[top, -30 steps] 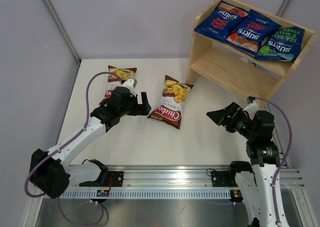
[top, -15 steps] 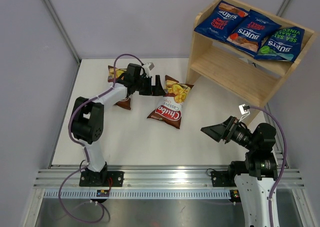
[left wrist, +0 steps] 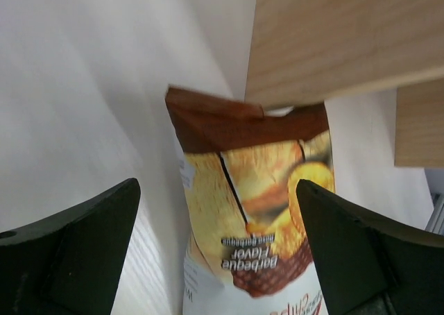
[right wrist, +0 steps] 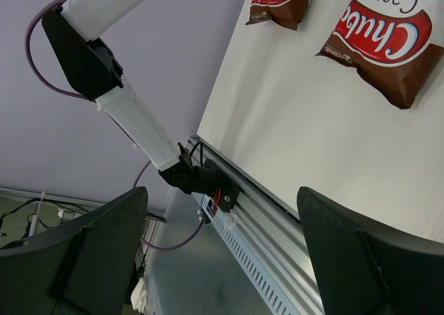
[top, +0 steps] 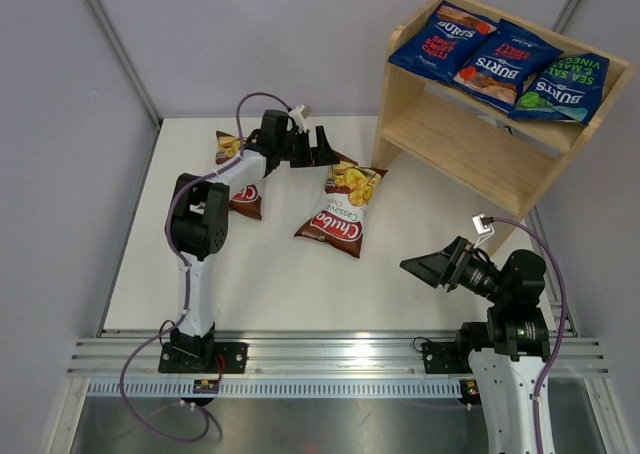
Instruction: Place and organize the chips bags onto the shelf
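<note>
1. My left gripper has its jaws spread wide and holds nothing. In the wrist view, the top seam of the middle Chuba bag shows between the two fingers. I cannot tell if they touch it.
2. My right gripper is also wide apart and empty, hanging over the table.
3. The risk, I think, is a poor pinch. The foil is glossy, and a bite on the thin seam alone could slip during the lift. The shelf is near, so a fast swing may hit its side panel.
4. The left arm crosses the second Chuba bag and may drag it.
5. The middle bag lies flat just ahead of the left gripper and well apart from the right one. Three Burts bags lie on the top tier.
</note>
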{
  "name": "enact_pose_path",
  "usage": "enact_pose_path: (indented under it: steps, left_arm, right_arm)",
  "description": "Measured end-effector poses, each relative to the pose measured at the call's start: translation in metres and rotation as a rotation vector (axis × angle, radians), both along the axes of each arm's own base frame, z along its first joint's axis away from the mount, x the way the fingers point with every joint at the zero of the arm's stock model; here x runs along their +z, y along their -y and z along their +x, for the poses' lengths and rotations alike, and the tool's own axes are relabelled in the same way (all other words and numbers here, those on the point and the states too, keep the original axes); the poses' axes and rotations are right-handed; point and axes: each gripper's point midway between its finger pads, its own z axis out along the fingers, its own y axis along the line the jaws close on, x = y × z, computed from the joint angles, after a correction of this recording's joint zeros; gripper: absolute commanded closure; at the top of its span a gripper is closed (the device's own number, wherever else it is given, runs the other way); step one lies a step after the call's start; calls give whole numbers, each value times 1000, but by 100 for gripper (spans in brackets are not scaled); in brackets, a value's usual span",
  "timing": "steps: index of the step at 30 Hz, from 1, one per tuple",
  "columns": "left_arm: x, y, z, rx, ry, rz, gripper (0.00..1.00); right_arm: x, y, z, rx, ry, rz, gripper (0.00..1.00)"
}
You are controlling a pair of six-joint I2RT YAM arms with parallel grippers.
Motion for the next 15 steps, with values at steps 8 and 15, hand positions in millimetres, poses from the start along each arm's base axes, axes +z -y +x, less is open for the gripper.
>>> enact_pose_path:
  steps: [8, 15]
  left_arm:
    - [4, 11, 54, 113, -3, -83, 1]
    - [-29, 21, 61, 151, -88, -113, 1]
  right_arm:
    - [-1, 0, 0, -2, -12, 7, 4]
    - [-2, 0, 1, -3, -15, 6, 5]
